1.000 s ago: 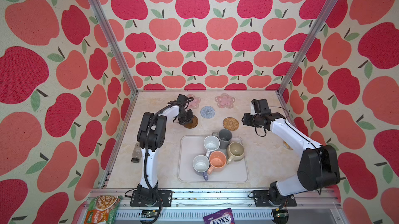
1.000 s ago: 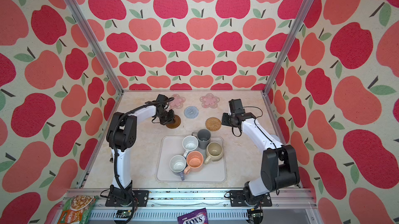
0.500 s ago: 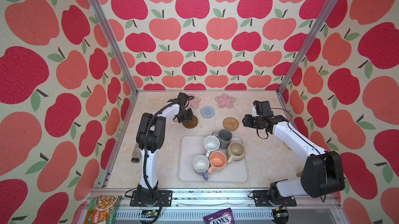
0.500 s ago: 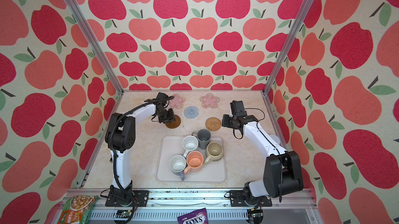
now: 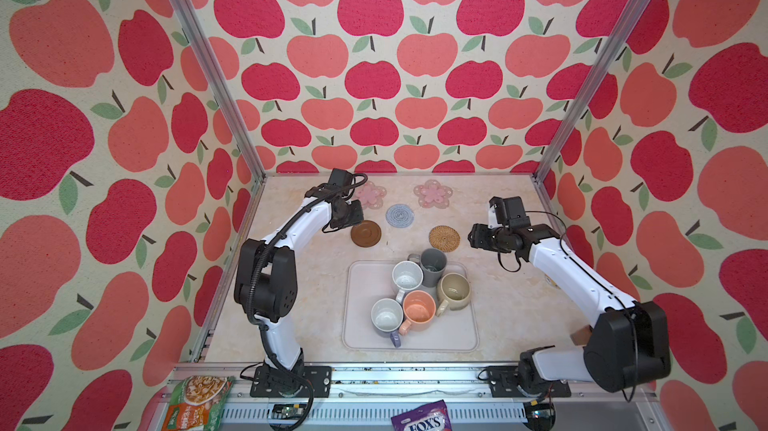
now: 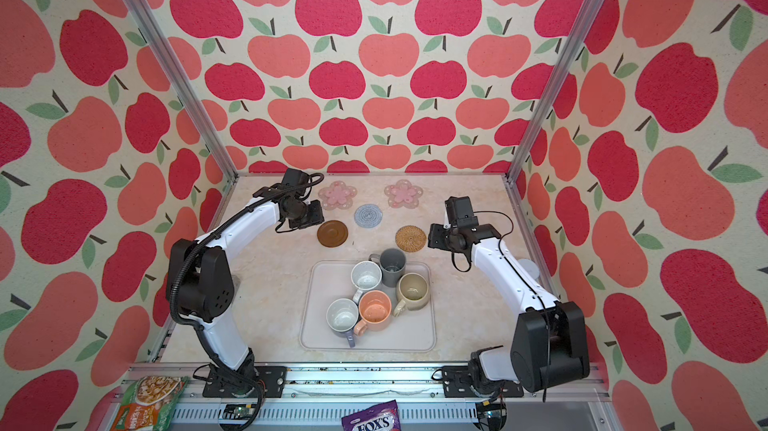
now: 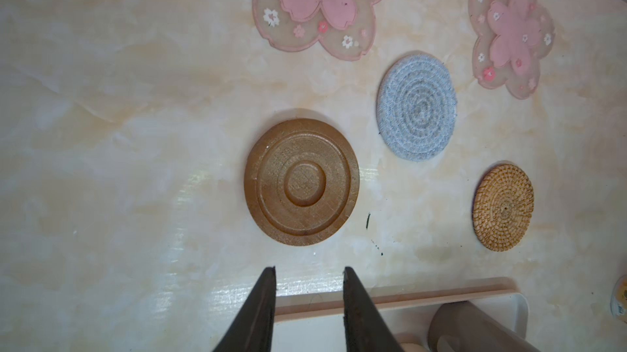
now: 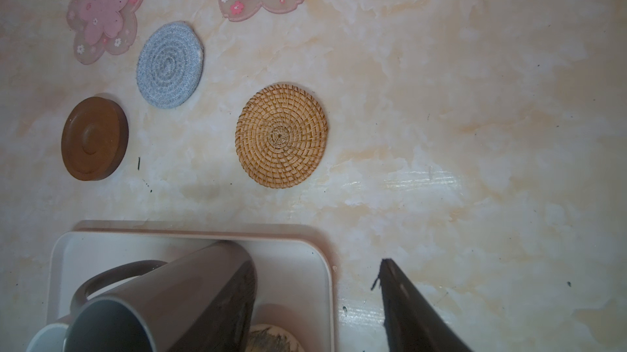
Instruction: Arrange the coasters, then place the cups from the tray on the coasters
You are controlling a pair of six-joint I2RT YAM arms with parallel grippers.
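- In both top views all five cups (image 5: 419, 310) stand crowded on the tray (image 5: 436, 335), nearer the desk's (image 5: 322, 316) front edge. The coasters (image 5: 399, 215) lie bare behind it, toward the far edge.
- In a top view the right jaws hover just beside the rattan coaster (image 5: 444, 237). They look nearest to the dark grey cup (image 5: 433, 267) at the tray's far right corner.
- In a top view the left jaws hang by the dark brown disc (image 6: 332, 233), farther from any cup.
- The white cup (image 5: 407, 276) and beige-olive cup (image 5: 454, 291) press close to the dark grey one, which probably hampers a side grasp.
- Left wrist view: the left jaws are parted and empty, with the dark brown disc (image 7: 301, 182) just ahead and the tray rim (image 7: 407, 297) below.
- Right wrist view: the right jaws are parted wide and empty. The dark grey cup (image 8: 163, 302) sits off to one side, not between them, with its handle turned away.
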